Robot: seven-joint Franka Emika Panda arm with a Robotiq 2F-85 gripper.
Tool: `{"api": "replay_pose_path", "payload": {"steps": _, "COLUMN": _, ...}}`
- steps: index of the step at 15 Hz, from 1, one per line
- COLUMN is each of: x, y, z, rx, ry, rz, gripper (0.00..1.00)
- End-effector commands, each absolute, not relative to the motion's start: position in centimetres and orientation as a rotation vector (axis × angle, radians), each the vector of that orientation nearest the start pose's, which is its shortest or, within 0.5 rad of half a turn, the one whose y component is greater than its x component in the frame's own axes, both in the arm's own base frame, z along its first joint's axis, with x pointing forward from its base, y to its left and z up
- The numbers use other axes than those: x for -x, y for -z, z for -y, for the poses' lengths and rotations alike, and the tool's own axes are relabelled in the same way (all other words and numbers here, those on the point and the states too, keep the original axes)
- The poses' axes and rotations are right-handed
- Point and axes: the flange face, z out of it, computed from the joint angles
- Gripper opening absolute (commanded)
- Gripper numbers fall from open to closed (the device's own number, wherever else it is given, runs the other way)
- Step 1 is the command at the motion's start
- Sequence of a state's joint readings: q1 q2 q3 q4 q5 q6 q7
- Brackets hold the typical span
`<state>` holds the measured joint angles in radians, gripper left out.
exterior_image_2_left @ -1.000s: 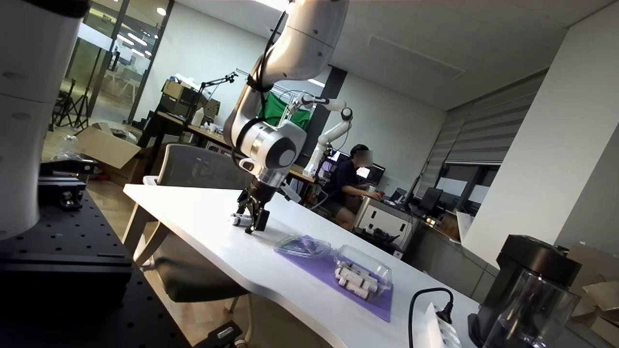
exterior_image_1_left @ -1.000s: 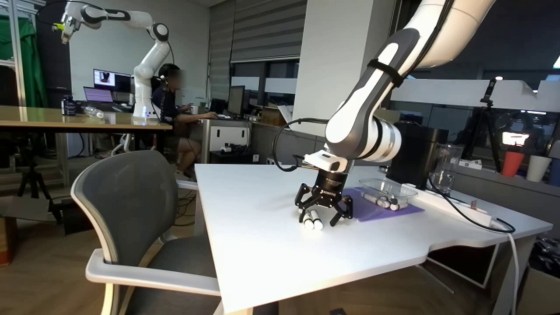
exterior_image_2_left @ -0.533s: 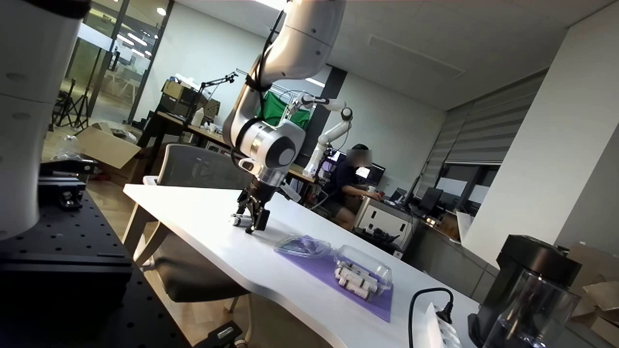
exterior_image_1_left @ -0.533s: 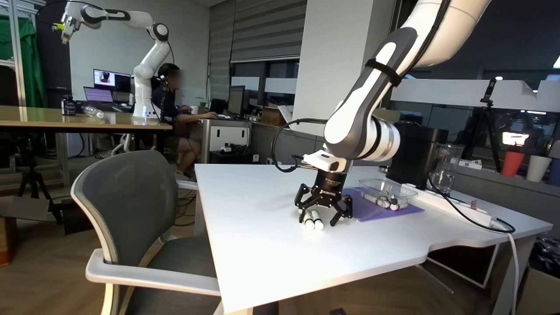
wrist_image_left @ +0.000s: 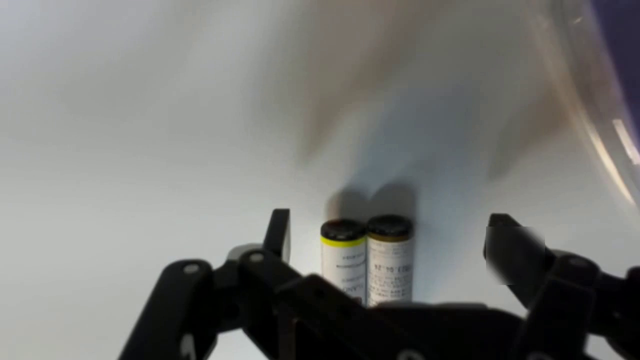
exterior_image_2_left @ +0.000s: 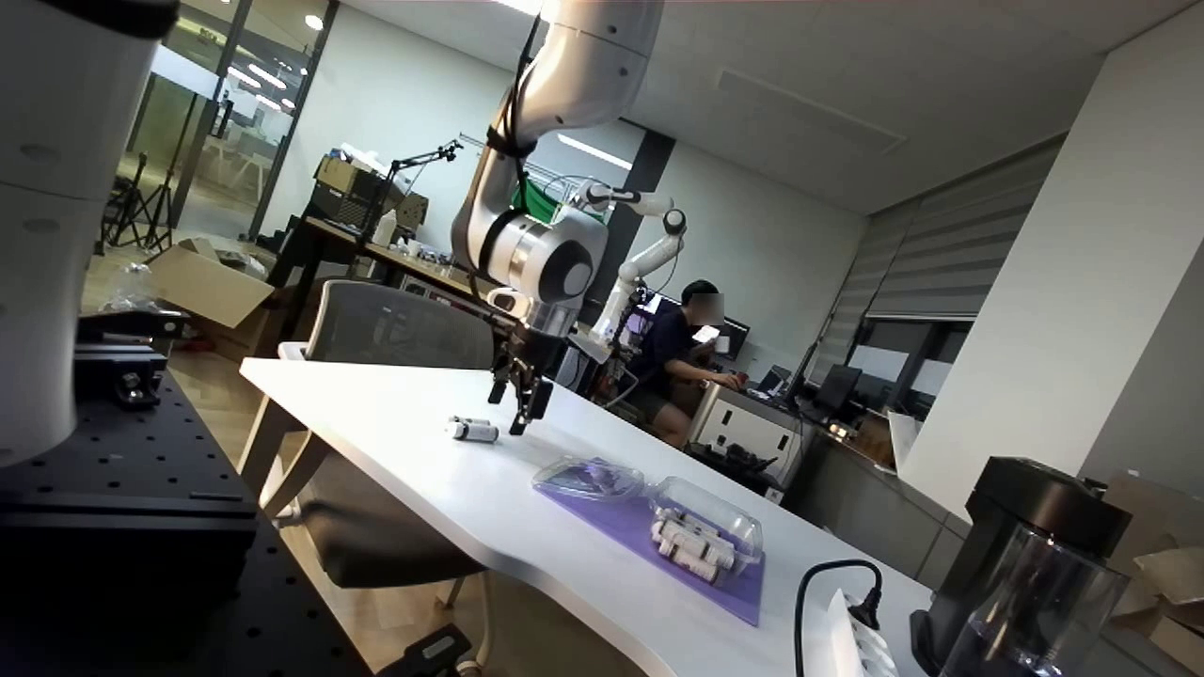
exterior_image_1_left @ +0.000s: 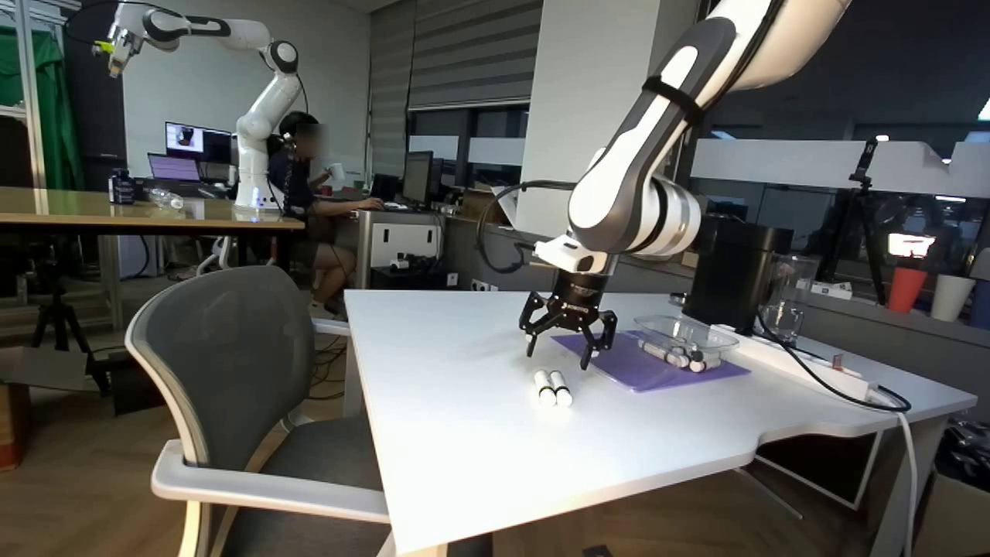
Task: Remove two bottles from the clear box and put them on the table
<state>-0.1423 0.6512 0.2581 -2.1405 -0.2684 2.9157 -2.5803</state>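
White table bears two bottles, likely light and slick, best pinched mid-body; the gripper hovers, jaws apart.

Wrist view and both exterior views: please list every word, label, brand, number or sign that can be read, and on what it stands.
"2023.01.24", inverted, probably (later digits unsure): on the brown-banded bottle in the wrist view.
Yellow-banded bottle beside it: inverted lettering, too blurred.
Gripper: pale lettering on its body, too blurred.
Bottles in the clear box: print too small.
Background monitor and laptop: nothing legible.
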Motion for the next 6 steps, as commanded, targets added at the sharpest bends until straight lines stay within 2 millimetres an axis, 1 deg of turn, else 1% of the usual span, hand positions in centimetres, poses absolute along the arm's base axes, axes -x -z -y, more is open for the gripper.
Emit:
{"api": "replay_pose_path", "payload": {"steps": 1, "x": -57.5, "y": -16.8, "z": -8.1, "rx": -0.440, "ry": -0.121, "rz": -2.932, "gripper": 1.00}}
{"api": "replay_pose_path", "payload": {"steps": 2, "x": -57.5, "y": -18.1, "z": -7.4, "rx": -0.464, "ry": -0.059, "rz": -2.956, "gripper": 1.00}}
{"api": "replay_pose_path", "payload": {"steps": 3, "x": -57.5, "y": -15.2, "z": -8.0, "rx": -0.399, "ry": -0.134, "rz": -2.956, "gripper": 1.00}}
{"api": "replay_pose_path", "payload": {"steps": 5, "x": -57.8, "y": -17.2, "z": -7.4, "rx": -0.418, "ry": -0.080, "rz": -2.962, "gripper": 1.00}}
{"api": "replay_pose_path", "payload": {"steps": 6, "x": -57.9, "y": -17.7, "z": -7.3, "rx": -0.420, "ry": -0.072, "rz": -2.960, "gripper": 1.00}}
